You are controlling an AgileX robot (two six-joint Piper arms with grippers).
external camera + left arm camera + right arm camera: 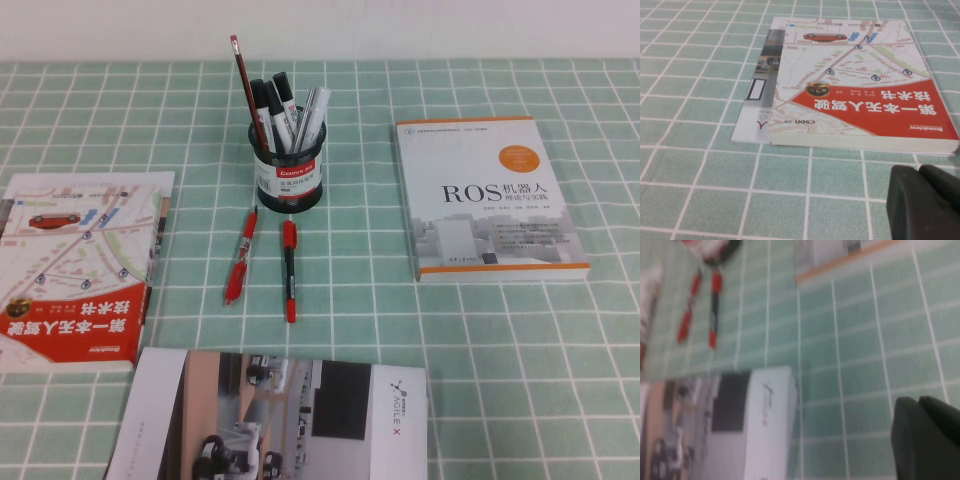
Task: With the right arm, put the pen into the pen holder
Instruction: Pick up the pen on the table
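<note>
The pen, red at both ends with a black middle, lies flat on the green checked cloth just in front of the pen holder, a black mesh cup with a red-banded label. The pen also shows in the right wrist view, far from my right gripper, which is shut and empty above bare cloth. My left gripper is shut and empty beside the red map book. Neither arm shows in the high view.
An all-red pen lies left of the pen. The holder holds black-capped markers and a red pencil. A white ROS book lies at the right, the red map book at the left, and a brochure at the front.
</note>
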